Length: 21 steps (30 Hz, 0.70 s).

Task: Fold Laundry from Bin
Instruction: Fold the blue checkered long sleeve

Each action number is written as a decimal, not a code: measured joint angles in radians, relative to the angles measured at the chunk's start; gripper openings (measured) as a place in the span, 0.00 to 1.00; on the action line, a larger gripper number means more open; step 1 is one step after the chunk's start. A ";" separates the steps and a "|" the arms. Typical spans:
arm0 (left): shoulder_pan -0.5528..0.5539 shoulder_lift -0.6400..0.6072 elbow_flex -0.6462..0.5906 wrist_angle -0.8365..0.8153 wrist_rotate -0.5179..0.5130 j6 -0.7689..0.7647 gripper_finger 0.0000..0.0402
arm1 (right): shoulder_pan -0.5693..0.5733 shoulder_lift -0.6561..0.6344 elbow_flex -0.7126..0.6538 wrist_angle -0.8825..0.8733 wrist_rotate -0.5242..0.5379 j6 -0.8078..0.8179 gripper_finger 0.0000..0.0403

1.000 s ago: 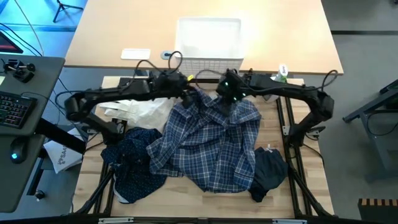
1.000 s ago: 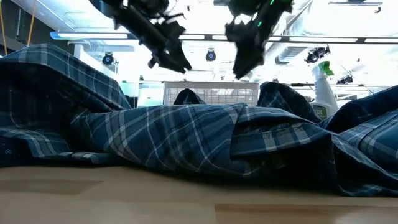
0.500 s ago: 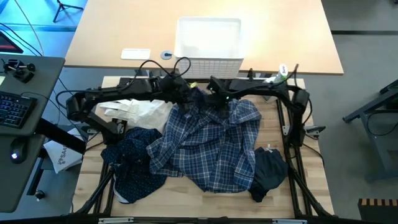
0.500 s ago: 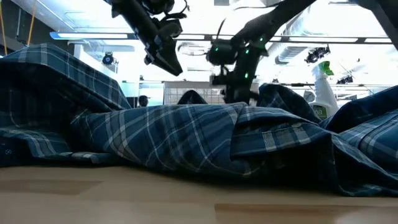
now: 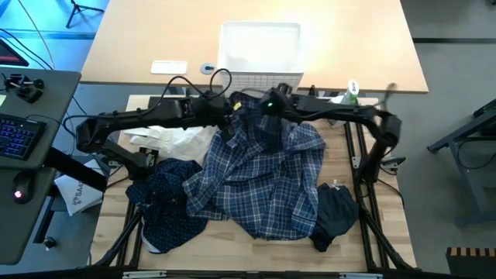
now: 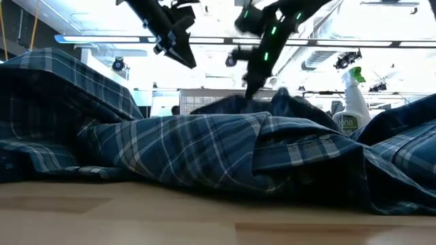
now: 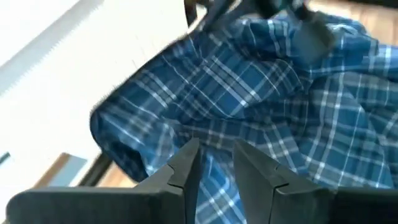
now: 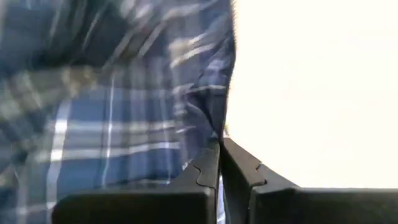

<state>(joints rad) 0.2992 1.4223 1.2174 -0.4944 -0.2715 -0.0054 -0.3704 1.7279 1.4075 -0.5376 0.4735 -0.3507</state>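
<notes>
The plaid shirt (image 5: 267, 174) looks soft, limp — best taken at an edge; right gripper (image 8: 219, 146) pinches its hem, left gripper (image 7: 214, 165) hovers part-open, empty.

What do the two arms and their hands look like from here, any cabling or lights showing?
Both arms are black, slim and jointed. The left hand trails looping black cables near its wrist; the right hand carries a small green light. Each hand ends in two dark, angular fingers with stepped inner edges.
</notes>
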 joint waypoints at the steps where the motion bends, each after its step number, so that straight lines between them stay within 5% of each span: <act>1: -0.001 -0.008 0.000 0.010 -0.001 0.012 0.19 | 0.007 -0.037 0.000 0.014 0.003 0.007 0.01; 7: -0.022 -0.029 0.000 0.146 0.004 0.173 0.18 | 0.073 -0.221 0.002 0.041 0.005 -0.034 0.00; 12: -0.034 -0.028 0.000 0.335 0.120 0.376 0.26 | 0.151 -0.290 0.002 0.040 -0.003 -0.089 0.00; 19: 0.023 -0.027 0.000 0.443 0.139 0.298 0.48 | 0.241 -0.291 0.002 0.021 0.025 -0.093 0.00; 21: 0.059 -0.014 0.000 0.419 0.215 0.256 0.54 | 0.263 -0.289 0.002 0.007 0.051 -0.087 0.00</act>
<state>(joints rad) 0.3584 1.4079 1.2171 -0.0758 -0.0568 0.2510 -0.1077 1.4391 1.4090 -0.5302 0.5248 -0.4375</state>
